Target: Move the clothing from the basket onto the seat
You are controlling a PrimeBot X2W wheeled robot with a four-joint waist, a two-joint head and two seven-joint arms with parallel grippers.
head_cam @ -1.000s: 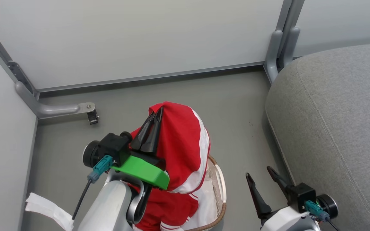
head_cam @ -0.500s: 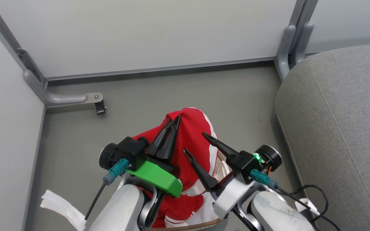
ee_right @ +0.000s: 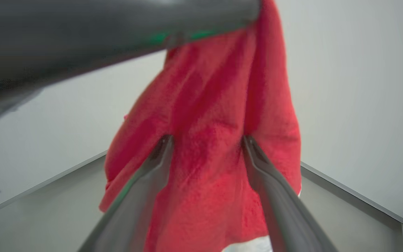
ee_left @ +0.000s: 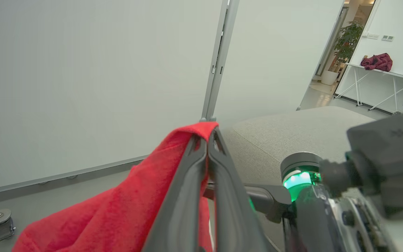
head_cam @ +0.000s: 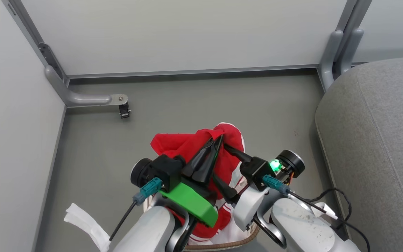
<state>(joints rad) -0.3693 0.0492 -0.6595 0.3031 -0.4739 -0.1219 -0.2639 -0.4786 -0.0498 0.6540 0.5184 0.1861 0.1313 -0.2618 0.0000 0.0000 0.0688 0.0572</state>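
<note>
- We hold the clothing (head_cam: 184, 143), bright red soft fabric with white panels and striped trim, lifted above the basket (head_cam: 229, 244), an oval cream plastic one with a brown woven rim. The garment's lower folds trail down into the basket.
- Our left gripper (head_cam: 216, 141) has its two dark fingers pressed together on a top fold of the red fabric. In the left wrist view the cloth drapes over the tips (ee_left: 206, 134) and falls away to one side. We judge that this pinch carries the garment's weight.
- Our right gripper (head_cam: 219, 160) stands above the basket just beside the left one, fingers spread wide. In the right wrist view a hanging swathe of red fabric (ee_right: 208, 105) lies between them (ee_right: 206, 138), and they are not closed on it.
- We read this as setting up a second hold. One pinch leaves the garment dangling long, so a second grip lower down would likely gather it clear of the rim.
- The seat (head_cam: 380, 140), a large grey woven-fabric cushion with a stitched seam, lies to the right of the basket, with grey floor (head_cam: 187, 98) between them.
- No clothing lies on the seat, so the transfer is at its lifting stage.
</note>
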